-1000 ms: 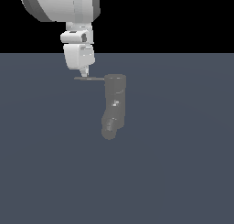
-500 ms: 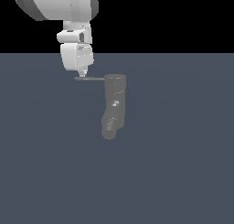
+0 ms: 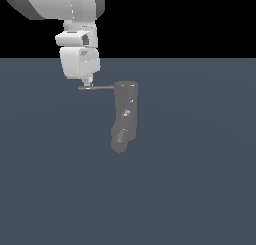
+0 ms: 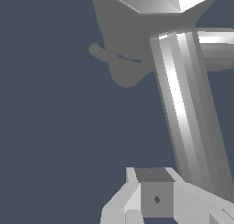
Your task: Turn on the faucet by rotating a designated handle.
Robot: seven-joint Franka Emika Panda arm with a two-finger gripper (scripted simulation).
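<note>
A dark grey upright cylindrical faucet [image 3: 125,109] stands beside the white gripper [image 3: 87,83]. Its thin, flat, dark grey handle rod [image 3: 97,87] projects sideways, its free end just under the fingertips. Whether the fingers are clenched cannot be told. Pushing steadily at the rod's tip should turn it best.

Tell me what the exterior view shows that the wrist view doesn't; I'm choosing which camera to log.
Only the exterior view shows the whole faucet, with its angled spout, and the arm above the gripper at the handle's free end. Only the wrist view shows the handle up close as a long, lit bar beside the gripper. Both show gripper, handle and grey floor.
</note>
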